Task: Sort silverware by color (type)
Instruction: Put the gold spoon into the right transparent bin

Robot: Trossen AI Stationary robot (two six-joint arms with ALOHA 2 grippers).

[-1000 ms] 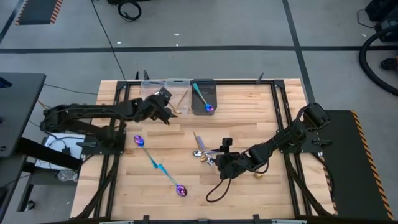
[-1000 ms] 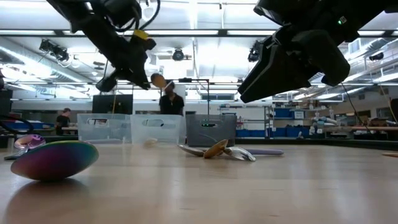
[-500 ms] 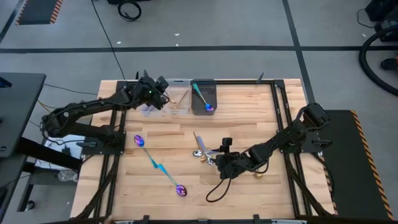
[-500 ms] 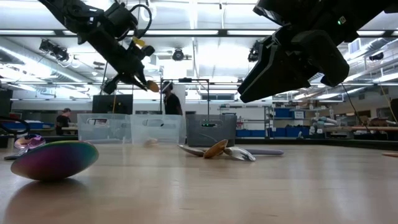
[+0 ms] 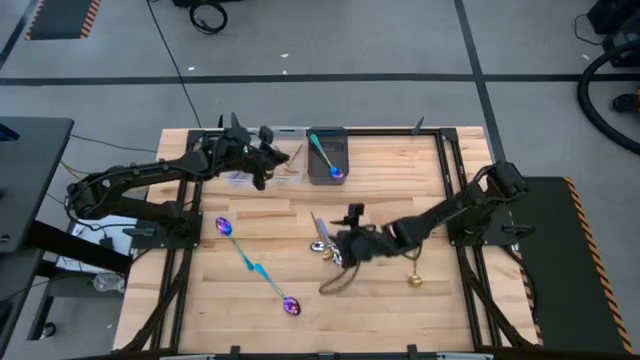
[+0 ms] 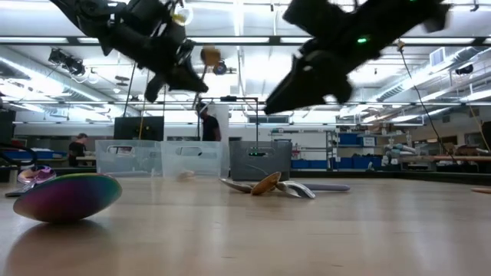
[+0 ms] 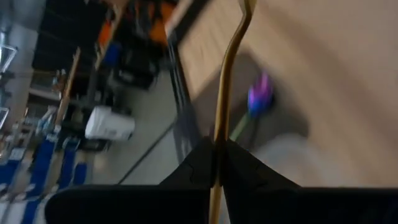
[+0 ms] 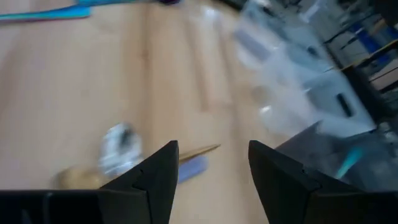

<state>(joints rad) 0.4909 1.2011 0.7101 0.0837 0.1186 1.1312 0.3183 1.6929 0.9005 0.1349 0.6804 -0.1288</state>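
My left gripper (image 5: 264, 152) is above the clear bins (image 5: 283, 150) at the far edge, shut on a gold spoon (image 7: 229, 68) whose bowl (image 6: 209, 55) sticks up and away from the fingers. The dark bin (image 5: 327, 158) holds a teal-handled, purple-bowled spoon (image 5: 325, 155). My right gripper (image 5: 340, 246) hovers open next to a small pile of spoons (image 5: 322, 244) at mid-table; a silver bowl (image 8: 118, 144), a lilac handle (image 8: 190, 168) and a gold spoon (image 8: 78, 177) lie on the wood in front of its fingers. Two iridescent spoons (image 5: 258, 268) lie at the near left, and a gold one (image 5: 413, 280) at the near right. My left gripper pinches the gold spoon's slim handle (image 7: 218, 146) between its two fingers. The rest of the handle runs on past the fingertips, roughly along the line of the fingers. The spoon is lifted clear above the bins, its bowl end away from the gripper.
A second clear bin (image 5: 240, 145) stands left of the first. A black frame (image 5: 445, 180) runs along the table's sides. A dark cable (image 5: 335, 285) hangs in a loop from the right arm. People stand in the room behind the table.
My left gripper has carried the gold spoon slightly to the right above the clear bins, rising a little and rolling its wrist, so the spoon's bowl now stands higher. My right gripper, still open, has gone left toward the pile of spoons, uncovering the gold spoon at the near right.
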